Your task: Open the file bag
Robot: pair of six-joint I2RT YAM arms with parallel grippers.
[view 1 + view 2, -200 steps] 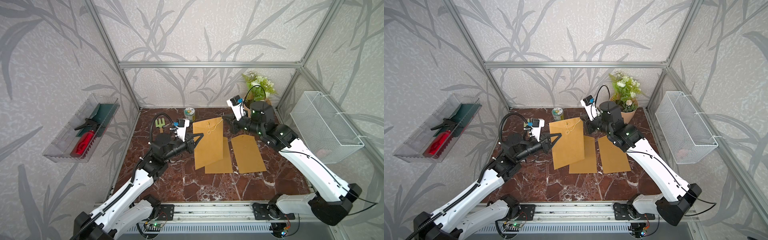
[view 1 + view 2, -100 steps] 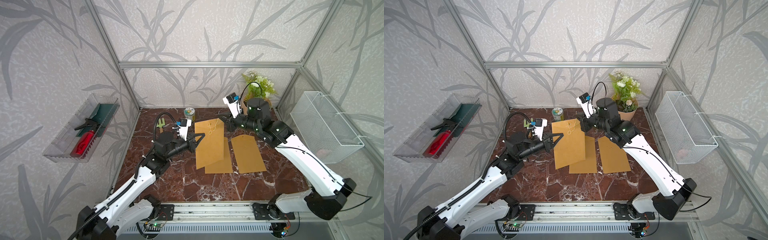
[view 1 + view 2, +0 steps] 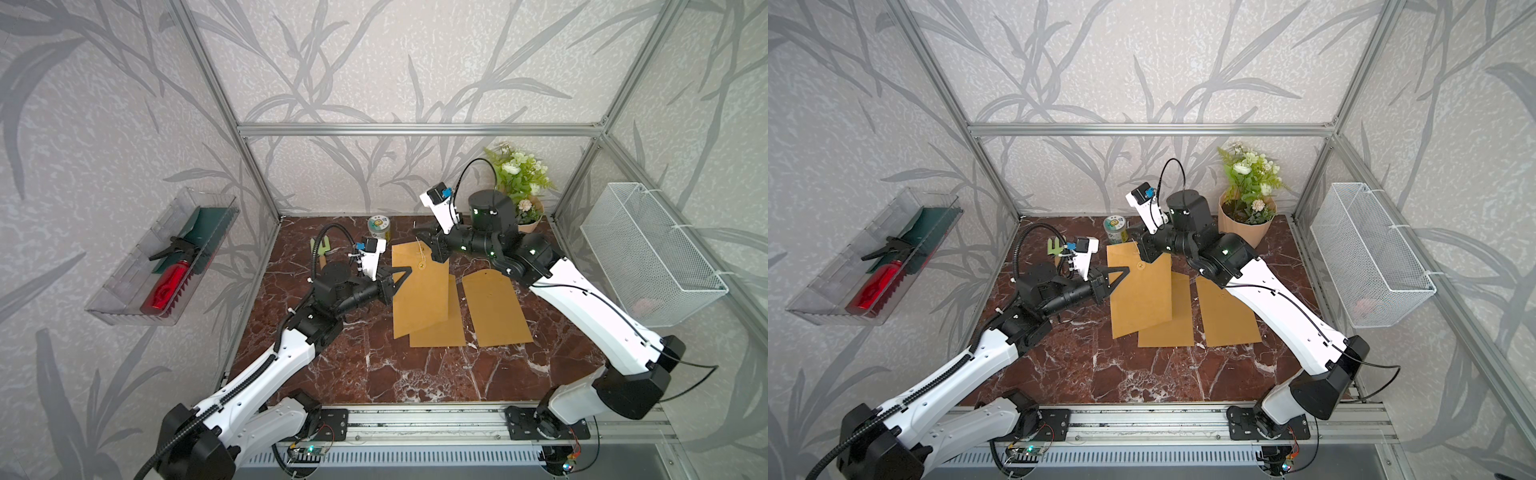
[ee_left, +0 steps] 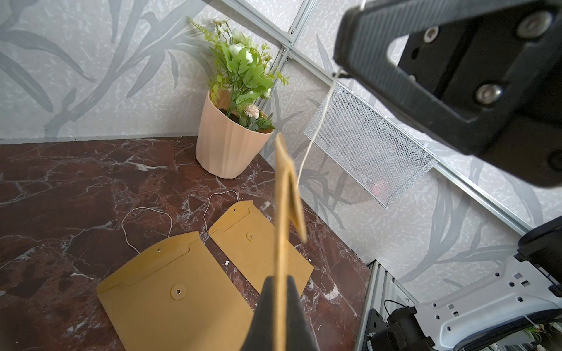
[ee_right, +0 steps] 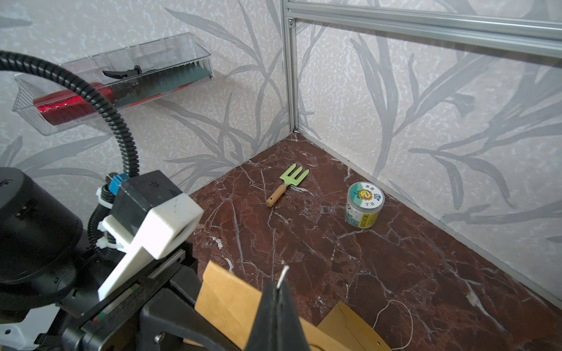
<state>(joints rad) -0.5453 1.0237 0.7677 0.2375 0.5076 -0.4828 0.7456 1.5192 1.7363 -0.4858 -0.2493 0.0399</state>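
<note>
Your left arm comes in low from the front-left corner, forearm nearly level. The left end effector (image 3: pixel 400 277) is clenched on the left long edge of the file bag (image 3: pixel 419 299). You hold that bag up off the bench (image 3: pixel 374 374); the left wrist view shows it edge-on, its flap (image 4: pixel 296 212) standing slightly off the body.

Your right arm arches over from the front-right base, wrist turned toward the back-left. The right end effector (image 3: pixel 420 240) is pinched shut on the string (image 4: pixel 316 130) above the bag's far edge. The string runs taut from the fingertips down to the flap.

Two more bags lie flat: one (image 3: pixel 440 332) partly beneath the held bag, the other (image 3: pixel 496 309) just beside it, under your right forearm. At the far edge, the can (image 3: pixel 379 226) sits near the bag's corner, the garden fork (image 3: pixel 324 249) lies behind your left wrist, and the plant pot (image 3: pixel 1246 224) is close behind your right wrist. Bare marble spreads between the bags and the front rail (image 3: pixel 415 419).
</note>
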